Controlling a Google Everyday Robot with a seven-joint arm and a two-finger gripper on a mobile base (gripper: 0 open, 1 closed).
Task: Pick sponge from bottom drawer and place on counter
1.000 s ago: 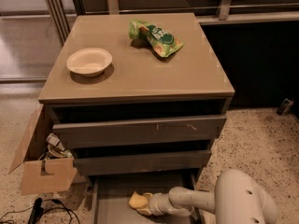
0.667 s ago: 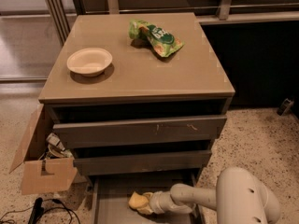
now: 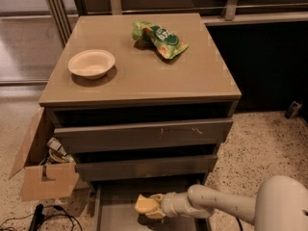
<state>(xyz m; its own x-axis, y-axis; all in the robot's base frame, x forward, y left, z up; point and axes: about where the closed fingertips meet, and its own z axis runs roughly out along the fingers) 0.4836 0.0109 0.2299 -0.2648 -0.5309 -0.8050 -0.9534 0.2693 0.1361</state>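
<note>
The bottom drawer [image 3: 115, 206] is pulled open, with its grey floor showing at the foot of the cabinet. My gripper [image 3: 153, 206] reaches into it from the right on a white arm. It is shut on the pale yellow sponge [image 3: 143, 204], which it holds just above the drawer floor, with a shadow beneath. The tan counter [image 3: 144, 76] is the cabinet's top, well above the gripper.
A white bowl [image 3: 91, 63] sits on the counter's left and a green snack bag [image 3: 160, 38] at its back. The two upper drawers [image 3: 144, 134] stick out slightly above the gripper. An open cardboard box [image 3: 43, 170] stands on the floor to the left, with cables [image 3: 43, 218] by it.
The sponge and gripper have risen slightly in the bottom drawer. The arm's white elbow has shifted a little to the right. The bowl and the bag have not moved.
</note>
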